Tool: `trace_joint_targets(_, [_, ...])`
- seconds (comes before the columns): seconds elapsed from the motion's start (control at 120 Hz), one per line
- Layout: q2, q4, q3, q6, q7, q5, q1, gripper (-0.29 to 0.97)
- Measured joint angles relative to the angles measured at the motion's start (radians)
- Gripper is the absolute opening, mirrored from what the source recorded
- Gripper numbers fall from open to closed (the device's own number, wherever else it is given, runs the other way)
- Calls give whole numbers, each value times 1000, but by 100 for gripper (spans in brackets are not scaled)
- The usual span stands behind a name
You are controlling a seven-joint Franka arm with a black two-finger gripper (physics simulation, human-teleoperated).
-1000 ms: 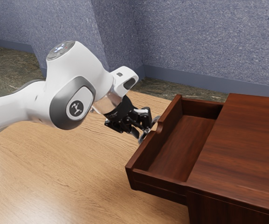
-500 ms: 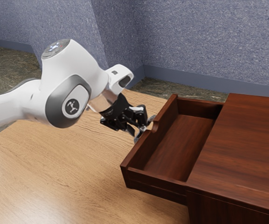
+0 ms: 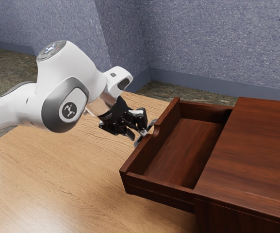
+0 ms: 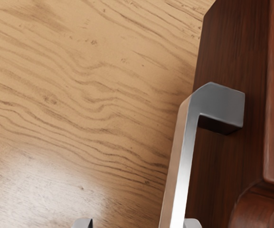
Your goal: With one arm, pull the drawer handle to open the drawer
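A dark wooden drawer stands pulled well out of its cabinet, and its inside is bare. On the drawer front sits a silver bar handle, which in the exterior view lies at my hand. My black gripper is open around that handle. In the wrist view one fingertip sits between the bar and the drawer front, touching the bar. The other fingertip stands well off the bar, over the table.
The light wooden table stretches to the exterior view's left of the drawer. My white arm comes in over it from that side. Blue-grey walls close the back.
My hand has moved toward the exterior view's left with the handle hooked, and the drawer has slid further out of the cabinet with it.
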Motion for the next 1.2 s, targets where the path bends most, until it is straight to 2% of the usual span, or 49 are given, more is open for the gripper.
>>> trace_joint_targets(0.508, [-20,-20,0,0,-5,19,13,18])
trace_joint_targets(0.808, [-32,-18,0,0,-2,20,11,24])
trace_joint_targets(0.975, [-116,0,-5,-4,-14,78,-6,27])
trace_joint_targets(1.042, [-135,99,-24,-60,-69,109,-30,33])
trace_joint_targets(1.133, [-133,312,-28,-272,-220,135,-53,45])
trace_joint_targets(1.2, [-142,353,-3,-432,-335,164,-57,51])
